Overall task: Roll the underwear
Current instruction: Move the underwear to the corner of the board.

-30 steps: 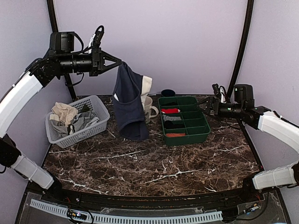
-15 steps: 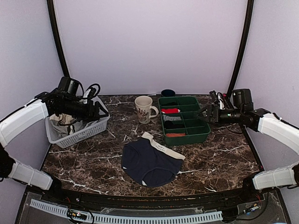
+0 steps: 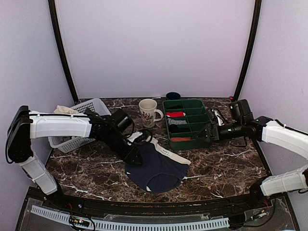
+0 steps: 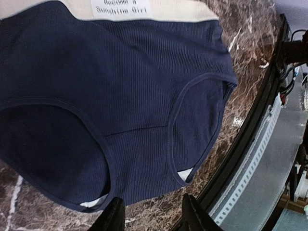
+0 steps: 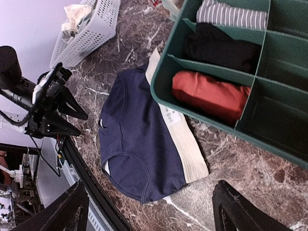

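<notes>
Okay, underwear (image 3: pixel 156 166) lies flat on the worktop (image 3: pixel 96 168), right under my left hand (image 4: pixel 151 216). That hand's fingers are spread, nothing in them. Right hand (image 5: pixel 151 211) is spread too, empty, over by the tray (image 3: pixel 190 144). Cloth looks thin, light and floppy, so it'll likely bunch and slide. I'd pinch the firmer cream waistband (image 3: pixel 168 153) to start rolling.
</notes>
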`<state>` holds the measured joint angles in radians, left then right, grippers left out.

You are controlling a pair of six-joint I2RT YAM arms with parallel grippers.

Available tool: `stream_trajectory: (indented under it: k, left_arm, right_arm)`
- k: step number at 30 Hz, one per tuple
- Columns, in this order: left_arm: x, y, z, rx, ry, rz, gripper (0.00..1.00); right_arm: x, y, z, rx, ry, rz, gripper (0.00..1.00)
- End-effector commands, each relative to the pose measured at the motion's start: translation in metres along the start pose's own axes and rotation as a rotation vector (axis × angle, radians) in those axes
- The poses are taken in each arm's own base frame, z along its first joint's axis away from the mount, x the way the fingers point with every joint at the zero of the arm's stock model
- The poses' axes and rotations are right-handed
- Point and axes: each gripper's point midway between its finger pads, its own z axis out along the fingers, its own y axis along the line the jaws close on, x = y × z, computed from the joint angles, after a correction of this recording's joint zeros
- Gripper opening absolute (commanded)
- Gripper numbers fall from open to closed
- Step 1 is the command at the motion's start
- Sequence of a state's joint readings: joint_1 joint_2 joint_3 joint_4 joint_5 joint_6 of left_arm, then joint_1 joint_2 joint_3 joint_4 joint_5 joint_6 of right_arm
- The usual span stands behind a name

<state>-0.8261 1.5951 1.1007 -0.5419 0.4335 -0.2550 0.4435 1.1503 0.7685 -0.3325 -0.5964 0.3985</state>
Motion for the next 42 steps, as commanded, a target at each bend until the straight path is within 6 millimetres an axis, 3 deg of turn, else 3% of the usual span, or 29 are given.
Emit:
stream_trajectory:
  k: [1,6,10,16,20,22,24,26,29,32,37,42]
  left_arm:
    - [0.011,-0.007,0.034,-0.030,0.072,0.063,0.41]
    - [0.030,-0.004,0.067,-0.070,0.159,0.052,0.33]
    - [0.065,0.012,0.074,-0.108,0.258,0.015,0.24]
    - [0.135,0.016,0.055,-0.147,0.418,-0.003,0.17]
    - [0.149,-0.005,0.033,-0.052,0.446,0.009,0.16]
    - [0.130,-0.033,0.020,0.062,0.364,0.052,0.22]
    - [0.098,-0.038,0.005,0.080,0.221,0.063,0.32]
    - [0.068,-0.018,-0.009,0.073,0.101,-0.037,0.36]
    - [0.034,0.029,-0.025,-0.072,-0.038,-0.151,0.37]
    - [0.014,0.066,-0.034,-0.219,-0.088,-0.177,0.37]
    - [-0.005,0.097,-0.024,-0.299,-0.045,-0.160,0.37]
    - [-0.026,0.116,-0.011,-0.327,-0.039,-0.135,0.41]
  right_arm:
    - [0.018,-0.007,0.009,0.050,0.045,-0.009,0.85]
    - [0.033,-0.019,0.014,0.125,0.111,-0.034,0.78]
    - [0.036,-0.021,0.013,0.135,0.123,-0.031,0.72]
    - [0.049,-0.023,0.010,0.147,0.158,-0.029,0.61]
    - [0.058,-0.024,0.010,0.156,0.179,-0.015,0.55]
    - [0.060,-0.022,0.013,0.152,0.183,0.000,0.53]
    - [0.064,-0.020,0.019,0.148,0.189,0.018,0.49]
    - [0.070,-0.018,0.026,0.150,0.199,0.030,0.47]
    - [0.082,-0.013,0.043,0.146,0.225,0.035,0.44]
    - [0.095,-0.011,0.059,0.168,0.258,0.030,0.41]
    - [0.108,-0.008,0.086,0.213,0.317,-0.024,0.38]
    - [0.112,-0.003,0.109,0.274,0.357,-0.115,0.33]
